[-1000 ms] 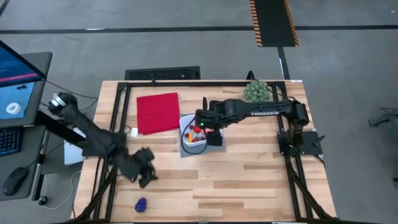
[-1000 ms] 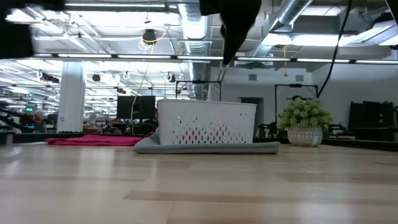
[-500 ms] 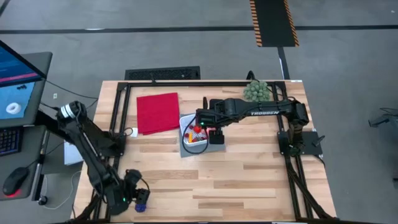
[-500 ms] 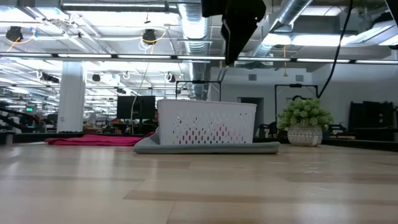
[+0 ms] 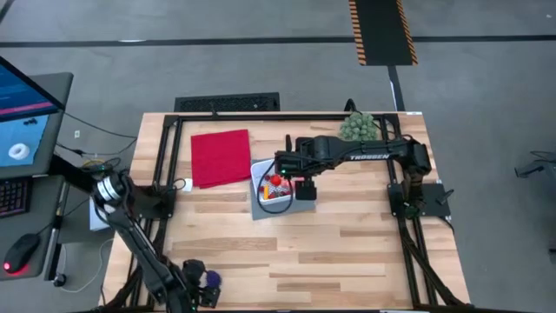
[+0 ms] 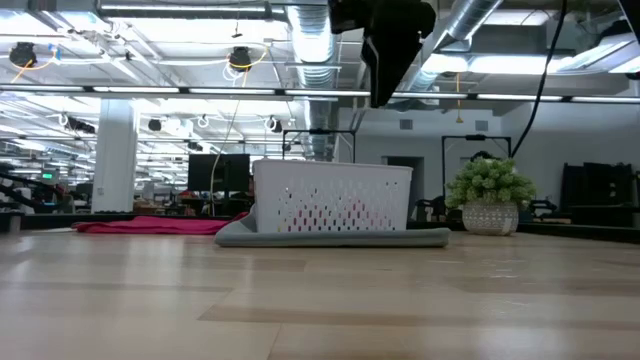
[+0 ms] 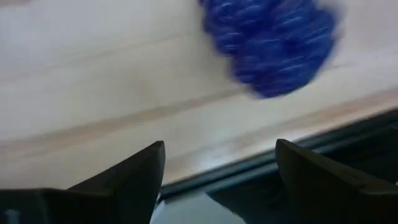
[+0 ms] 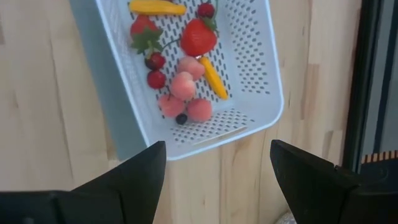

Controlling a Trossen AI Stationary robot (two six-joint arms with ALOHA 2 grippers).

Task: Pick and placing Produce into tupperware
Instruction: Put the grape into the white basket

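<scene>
The bench (image 5: 347, 252) carries the white tupperware (image 5: 271, 193) near its far middle, already holding strawberries, peaches and yellow pieces (image 8: 186, 56). My right gripper (image 8: 214, 165) hovers above it, fingers spread wide, holding nothing. My left arm folds down to the near left corner, where my left gripper (image 7: 217, 168) stands open and empty just beside the purple grape bunch (image 7: 270, 43). To grip well, I should centre the bunch between my fingers before closing.
</scene>
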